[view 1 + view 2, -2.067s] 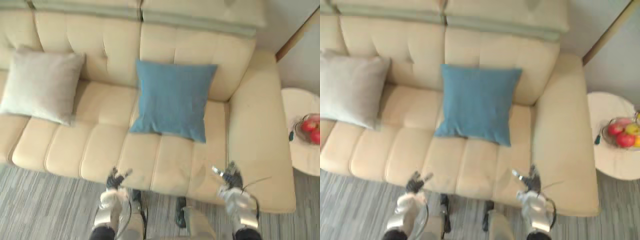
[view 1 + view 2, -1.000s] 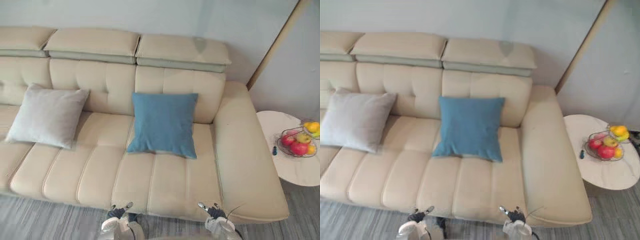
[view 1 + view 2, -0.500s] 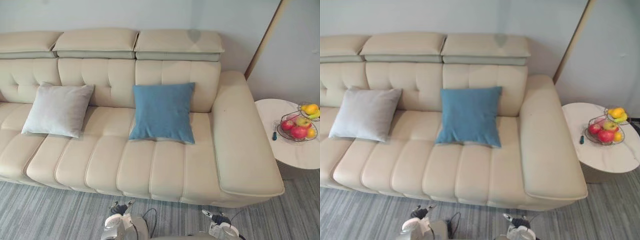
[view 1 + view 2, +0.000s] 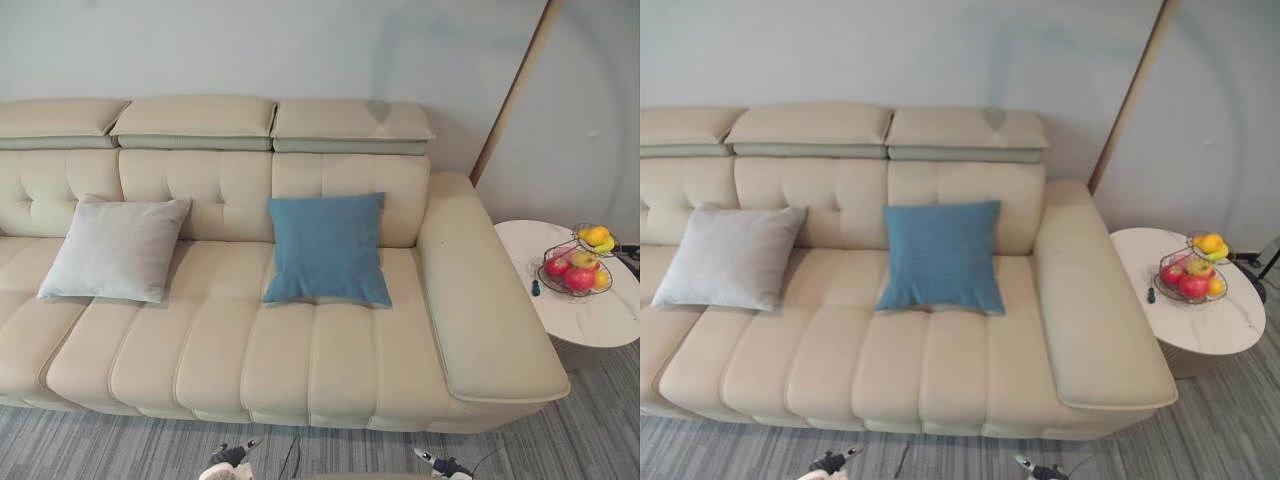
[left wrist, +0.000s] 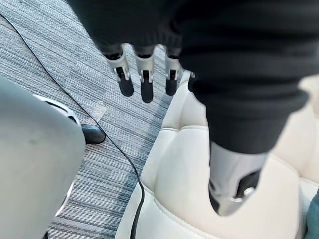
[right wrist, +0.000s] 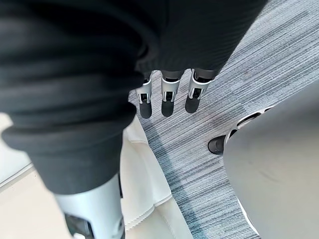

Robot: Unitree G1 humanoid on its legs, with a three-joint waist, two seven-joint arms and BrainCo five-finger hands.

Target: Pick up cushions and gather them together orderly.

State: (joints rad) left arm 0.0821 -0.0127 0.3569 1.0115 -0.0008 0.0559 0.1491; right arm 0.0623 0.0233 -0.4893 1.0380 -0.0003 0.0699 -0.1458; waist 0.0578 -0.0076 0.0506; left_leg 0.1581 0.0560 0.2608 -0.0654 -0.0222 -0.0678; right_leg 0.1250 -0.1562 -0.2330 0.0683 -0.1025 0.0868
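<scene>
Left eye view had pulled back over two seconds, a camera shift only: blue cushion and grey cushion stayed well apart on the sofa. Left hand and right hand hung low over the carpet, fingers straight, empty. Nothing gathered yet.

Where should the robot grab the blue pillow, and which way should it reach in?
Probably by its two side edges, coming from the front. The blue cushion stands leaning back on the sofa backrest, with bare seat on both sides. So the open left hand and right hand could likely close on one edge each. It looks wide, so two hands should hold it steadier.
</scene>
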